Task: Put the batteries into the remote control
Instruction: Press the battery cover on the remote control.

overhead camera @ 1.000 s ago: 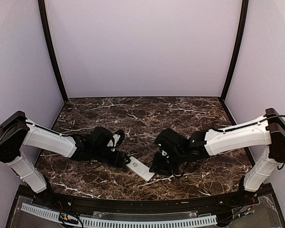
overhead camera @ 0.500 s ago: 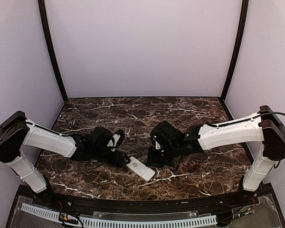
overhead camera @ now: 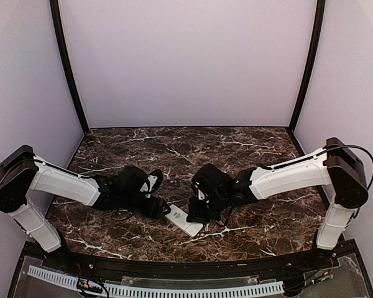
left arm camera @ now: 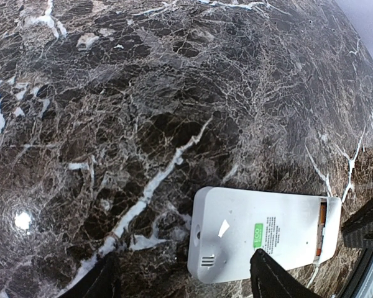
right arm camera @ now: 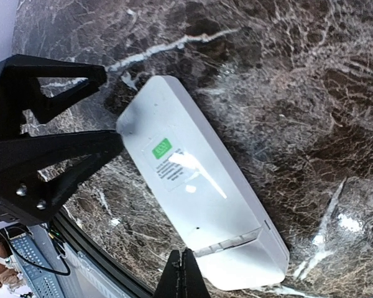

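Observation:
The remote control (overhead camera: pixel 184 221) lies back side up near the table's front edge, white with a green sticker (right arm camera: pixel 162 148). It also shows in the left wrist view (left arm camera: pixel 261 233). A seam crosses its back near one end (right arm camera: pixel 230 243), with a thin brownish strip in it (left arm camera: pixel 321 226). My left gripper (left arm camera: pixel 183 287) is open, its fingers (left arm camera: pixel 270 282) on either side of the remote's sticker end. My right gripper (right arm camera: pixel 184 273) is shut, tips pressed together at the remote's long edge beside the seam. No batteries are in view.
The dark marble table (overhead camera: pixel 174 149) is bounded by purple walls and a black front rail (overhead camera: pixel 174 264). My left gripper's black fingers (right arm camera: pixel 50 149) show in the right wrist view, at the remote's far end. Part of my right gripper (left arm camera: pixel 367 217) shows past the remote.
My right arm has swung left across the table, bringing its shut gripper from beside the remote to its seam end. The left arm and the remote have not moved.

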`<action>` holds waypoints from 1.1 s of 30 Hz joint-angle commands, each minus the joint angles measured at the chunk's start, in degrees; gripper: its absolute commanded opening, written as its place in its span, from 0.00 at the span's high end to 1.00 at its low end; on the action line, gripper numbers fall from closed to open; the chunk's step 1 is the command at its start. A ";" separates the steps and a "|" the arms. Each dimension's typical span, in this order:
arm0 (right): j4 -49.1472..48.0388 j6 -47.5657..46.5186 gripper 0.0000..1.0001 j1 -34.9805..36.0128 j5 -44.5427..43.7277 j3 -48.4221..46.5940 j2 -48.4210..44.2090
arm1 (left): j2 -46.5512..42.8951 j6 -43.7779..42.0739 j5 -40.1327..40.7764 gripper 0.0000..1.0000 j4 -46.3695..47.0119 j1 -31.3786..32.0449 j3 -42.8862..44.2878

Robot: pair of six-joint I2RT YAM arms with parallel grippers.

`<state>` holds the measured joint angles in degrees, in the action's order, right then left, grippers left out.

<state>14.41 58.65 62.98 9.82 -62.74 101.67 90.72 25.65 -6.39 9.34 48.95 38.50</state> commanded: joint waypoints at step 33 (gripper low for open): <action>14.02 6.73 1.00 3.38 -2.83 5.26 -5.44 | -0.79 -1.39 0.37 0.31 -1.16 -0.21 1.31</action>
<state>23.40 62.39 64.23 8.67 -59.11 94.56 90.72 25.06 -6.39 9.30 48.95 38.52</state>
